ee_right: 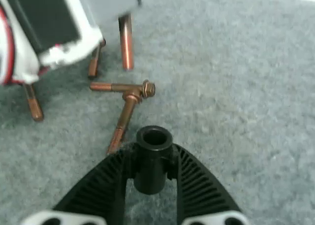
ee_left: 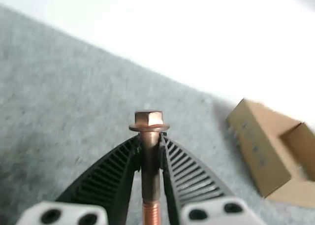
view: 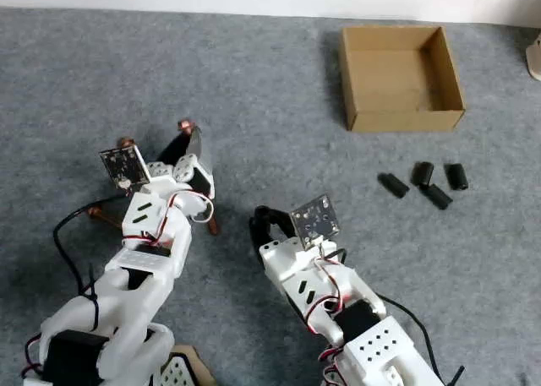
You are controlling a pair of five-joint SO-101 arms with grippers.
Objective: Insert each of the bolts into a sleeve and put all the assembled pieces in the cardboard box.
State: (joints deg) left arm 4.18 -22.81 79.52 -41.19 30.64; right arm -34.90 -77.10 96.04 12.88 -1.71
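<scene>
Over the middle-left of the carpet, you are holding both parts for mating. The left gripper is clamping a copper bolt by its shank, with the head projecting past the fingertips. The right gripper is gripping a black sleeve with its bore left exposed, apparently to receive a bolt. Loose bolts are lying beside the left arm, and spare sleeves are lying near the open cardboard box.
</scene>
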